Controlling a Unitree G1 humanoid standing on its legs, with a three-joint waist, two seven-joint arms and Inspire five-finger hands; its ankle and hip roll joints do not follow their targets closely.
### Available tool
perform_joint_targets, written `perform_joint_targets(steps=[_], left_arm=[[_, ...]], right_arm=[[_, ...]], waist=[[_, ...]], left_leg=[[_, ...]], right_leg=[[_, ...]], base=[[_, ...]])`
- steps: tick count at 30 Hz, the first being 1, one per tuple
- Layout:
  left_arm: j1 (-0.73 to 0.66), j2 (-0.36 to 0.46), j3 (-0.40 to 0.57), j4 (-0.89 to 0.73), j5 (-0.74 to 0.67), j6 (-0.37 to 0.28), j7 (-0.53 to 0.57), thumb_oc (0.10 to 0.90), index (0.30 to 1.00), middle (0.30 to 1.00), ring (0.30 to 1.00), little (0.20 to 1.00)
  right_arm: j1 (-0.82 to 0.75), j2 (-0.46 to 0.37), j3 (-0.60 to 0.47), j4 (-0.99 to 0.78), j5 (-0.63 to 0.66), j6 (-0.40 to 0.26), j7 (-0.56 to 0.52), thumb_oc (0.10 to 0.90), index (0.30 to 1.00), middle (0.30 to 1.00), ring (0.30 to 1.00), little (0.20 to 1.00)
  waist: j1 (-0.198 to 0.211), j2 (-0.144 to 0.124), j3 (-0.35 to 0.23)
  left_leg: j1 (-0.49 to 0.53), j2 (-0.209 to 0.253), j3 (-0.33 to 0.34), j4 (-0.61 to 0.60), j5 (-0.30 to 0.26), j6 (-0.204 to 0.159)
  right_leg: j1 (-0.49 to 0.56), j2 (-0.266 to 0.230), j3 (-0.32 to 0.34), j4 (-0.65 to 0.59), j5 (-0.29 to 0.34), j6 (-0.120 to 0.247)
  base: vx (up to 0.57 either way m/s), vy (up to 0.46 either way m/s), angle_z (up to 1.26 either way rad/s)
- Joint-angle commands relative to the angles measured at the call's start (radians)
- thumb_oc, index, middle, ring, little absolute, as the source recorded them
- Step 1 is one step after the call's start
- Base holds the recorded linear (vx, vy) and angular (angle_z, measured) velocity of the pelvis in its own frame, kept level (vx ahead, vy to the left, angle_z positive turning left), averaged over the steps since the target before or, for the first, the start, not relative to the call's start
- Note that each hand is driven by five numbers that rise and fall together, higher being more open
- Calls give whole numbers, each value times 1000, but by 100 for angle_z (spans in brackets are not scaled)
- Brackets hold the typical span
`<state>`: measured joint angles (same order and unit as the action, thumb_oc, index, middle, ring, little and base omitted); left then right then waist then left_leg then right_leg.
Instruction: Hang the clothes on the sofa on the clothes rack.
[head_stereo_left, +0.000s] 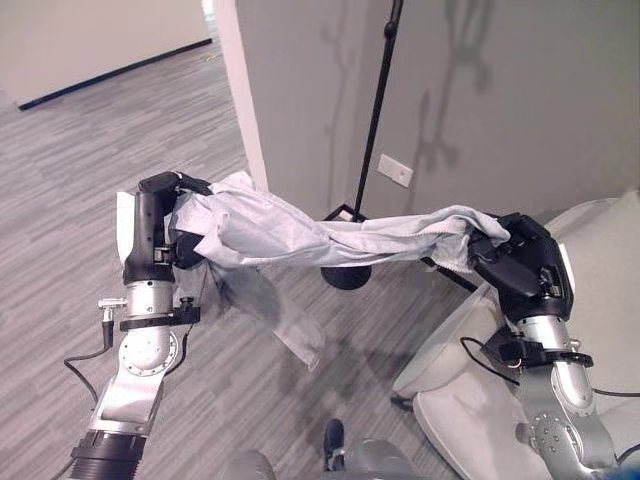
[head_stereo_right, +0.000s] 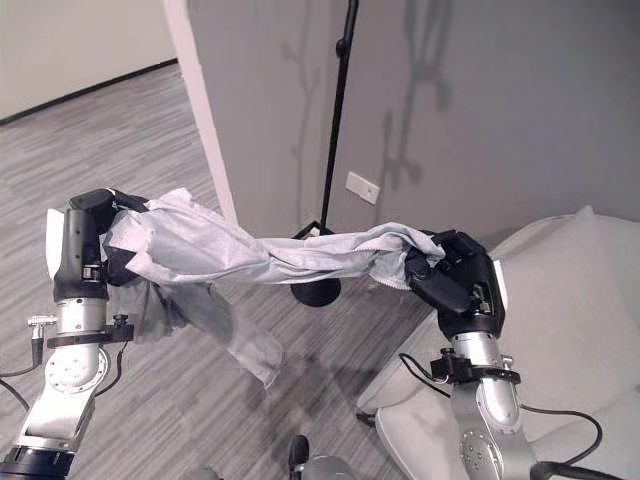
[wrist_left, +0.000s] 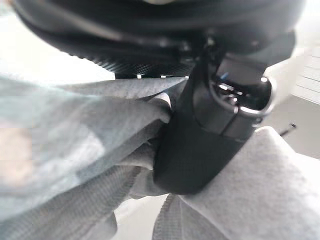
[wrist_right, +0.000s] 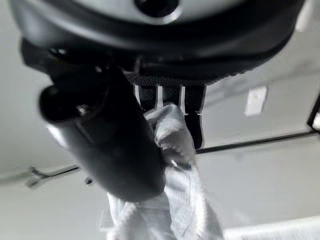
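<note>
A light grey garment (head_stereo_left: 300, 235) hangs stretched in the air between my two hands, with a loose part drooping below it toward the floor. My left hand (head_stereo_left: 155, 225) is raised at the left and is shut on one end of the garment (wrist_left: 90, 145); its thumb (wrist_left: 200, 145) presses into the cloth. My right hand (head_stereo_left: 520, 260) is shut on the other end (wrist_right: 175, 150) above the sofa's edge. The clothes rack's black pole (head_stereo_left: 375, 110) rises from a round black base (head_stereo_left: 345, 275) just behind the stretched garment.
A pale sofa (head_stereo_left: 600, 330) fills the lower right. A grey wall (head_stereo_left: 480, 90) with a white socket plate (head_stereo_left: 395, 170) stands behind the rack, its white corner (head_stereo_left: 240, 90) at the left. Grey striped carpet (head_stereo_left: 80, 150) stretches to the left.
</note>
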<state>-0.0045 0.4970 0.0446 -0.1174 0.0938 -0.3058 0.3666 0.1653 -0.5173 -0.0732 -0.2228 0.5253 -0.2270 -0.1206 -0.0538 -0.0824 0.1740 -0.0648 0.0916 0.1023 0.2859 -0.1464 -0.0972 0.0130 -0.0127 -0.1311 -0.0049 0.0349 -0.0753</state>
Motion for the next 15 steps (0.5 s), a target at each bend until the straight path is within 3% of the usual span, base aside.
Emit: perform_joint_targets(steps=[1,5,6,8,9,12,13,14,15], left_arm=[[-145,120,115,-79,92,-93,121,400,300,300,300,300],[-233,150,75,-48,128,-85,142,400,300,300,300,300],[-312,189,34,-11,200,-54,152,400,300,300,300,300],[-359,200,-1,16,221,-51,161,400,300,300,300,300],[-411,215,-29,27,247,-36,161,400,300,300,300,300],[-482,223,-65,47,273,-23,169,400,300,300,300,300],[-542,217,-99,64,278,-8,180,400,300,300,300,300],[-548,218,-100,67,278,-8,181,400,300,300,300,300],[-573,215,-117,74,274,-3,183,400,300,300,300,300]], right_arm=[[-220,-101,-98,10,-337,-54,-207,400,300,300,300,300],[-328,-97,-91,48,-436,-22,-308,400,300,300,300,300],[-392,-102,-86,54,-571,20,-372,400,300,300,300,300],[-407,-100,-83,47,-624,45,-398,400,300,300,300,300],[-446,-101,-76,40,-724,89,-427,400,300,300,300,300],[-500,-96,-61,50,-820,144,-472,400,300,300,300,300],[-575,-84,-35,73,-875,194,-504,400,300,300,300,300],[-581,-83,-32,76,-877,196,-506,400,300,300,300,300],[-615,-74,-19,87,-895,214,-524,400,300,300,300,300]], waist=[[62,28,-82],[80,38,-78],[86,55,-104],[86,47,-119],[80,41,-142],[81,37,-158],[78,41,-165],[80,41,-161],[79,48,-160]], left_leg=[[-81,-113,-143,-196,168,21],[-119,-123,-153,-292,242,7],[-87,-110,-146,-317,285,24],[-74,-120,-147,-307,282,28],[-58,-127,-141,-295,266,47],[-28,-131,-111,-295,243,71],[14,-135,-85,-298,217,98],[15,-135,-81,-299,217,100],[34,-136,-69,-299,208,114]], right_leg=[[135,-4,46,-81,-53,130],[170,12,72,-80,-80,122],[193,28,102,-52,-113,123],[204,17,107,-39,-125,126],[207,1,119,4,-140,133],[188,-16,122,86,-158,152],[147,-34,104,202,-124,184],[140,-35,108,215,-129,186],[116,-47,89,288,-91,202]], base=[[218,82,-89],[224,93,-68],[407,190,-52],[370,174,-55],[202,114,-63],[322,196,-34],[165,122,-42],[239,173,-58],[94,126,-48]])
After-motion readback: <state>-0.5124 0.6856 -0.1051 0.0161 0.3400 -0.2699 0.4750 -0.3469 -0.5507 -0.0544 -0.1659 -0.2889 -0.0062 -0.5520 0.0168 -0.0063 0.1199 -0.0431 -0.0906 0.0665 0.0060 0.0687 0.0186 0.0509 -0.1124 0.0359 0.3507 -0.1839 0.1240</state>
